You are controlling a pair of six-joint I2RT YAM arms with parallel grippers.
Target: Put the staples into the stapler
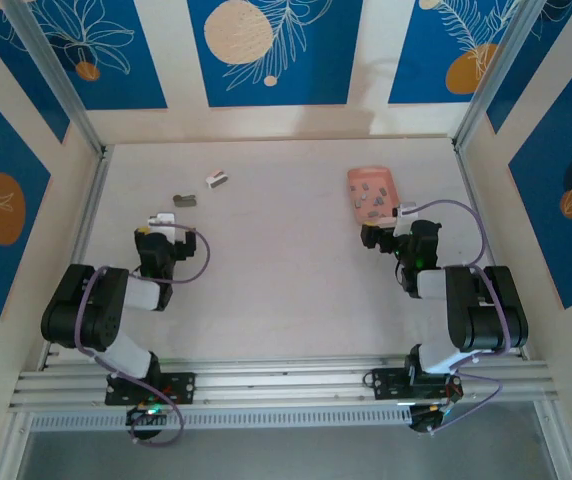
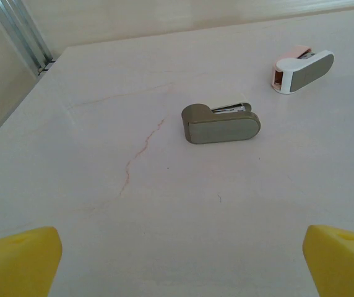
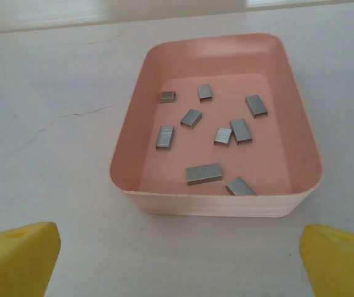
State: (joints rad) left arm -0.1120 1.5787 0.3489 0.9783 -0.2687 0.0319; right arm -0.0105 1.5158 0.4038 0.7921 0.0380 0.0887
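Staples (image 3: 203, 174) lie loose in the pink tray (image 3: 214, 204), centre frame, ready for the right gripper (image 3: 180, 263), its jaws spread; the left gripper (image 2: 180, 263), equally spread, faces the olive stapler (image 2: 220, 127), upper centre, likely to steady it

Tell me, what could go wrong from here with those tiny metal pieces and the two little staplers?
1. The staples are small and lie flat, scattered in the pink tray; the right arm's wide-open fingers may pinch two neighbours or shove the tray.
2. Two staplers lie on their sides far from the tray, a grey one and a white one; both look shut, so loading may need one opened and steadied, or it could slide.
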